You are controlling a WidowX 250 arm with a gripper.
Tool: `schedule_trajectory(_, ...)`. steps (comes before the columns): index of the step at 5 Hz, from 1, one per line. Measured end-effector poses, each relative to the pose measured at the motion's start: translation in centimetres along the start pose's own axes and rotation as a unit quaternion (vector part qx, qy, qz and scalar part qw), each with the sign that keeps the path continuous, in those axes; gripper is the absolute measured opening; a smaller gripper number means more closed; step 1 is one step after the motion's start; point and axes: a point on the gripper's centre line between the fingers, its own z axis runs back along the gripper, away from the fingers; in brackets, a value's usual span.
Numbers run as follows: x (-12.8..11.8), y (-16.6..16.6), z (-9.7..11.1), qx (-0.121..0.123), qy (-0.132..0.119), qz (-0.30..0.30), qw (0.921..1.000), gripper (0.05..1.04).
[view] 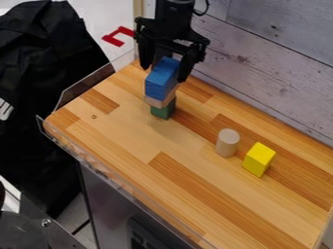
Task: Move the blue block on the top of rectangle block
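Camera view shows the blue block (162, 80) at the top of a small stack, set on the tan block (160, 101), with the green block (164, 110) beneath on the desk (123, 131). The hand (164, 72) is placed low around the blue block, one finger to each side, and is spread wider than the block appears to be; no firm pinch can be made out. If the tan block is what is meant by the rectangle block, the placing step seems to be all but done, and only the withdrawal is left to be carried out. For that, the fingers should be kept apart and the hand raised straight up until the blue block is cleared. Sideways drift is to be avoided, since the stack is narrow and could be tipped by a brushed edge. The cylinder (228, 142) and the yellow block (259, 159), well apart from the stack, need not be touched.
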Motion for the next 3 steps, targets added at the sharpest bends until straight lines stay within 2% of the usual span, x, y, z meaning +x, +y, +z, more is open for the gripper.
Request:
schedule_trajectory(1, -0.1, 0.2, 2.9, -0.002, -0.035, 0.007, 0.9994, 1.000)
schedule_trajectory(3, -1.3, -0.6, 7.5, -0.035, -0.071, 0.000, 0.9969, 1.000)
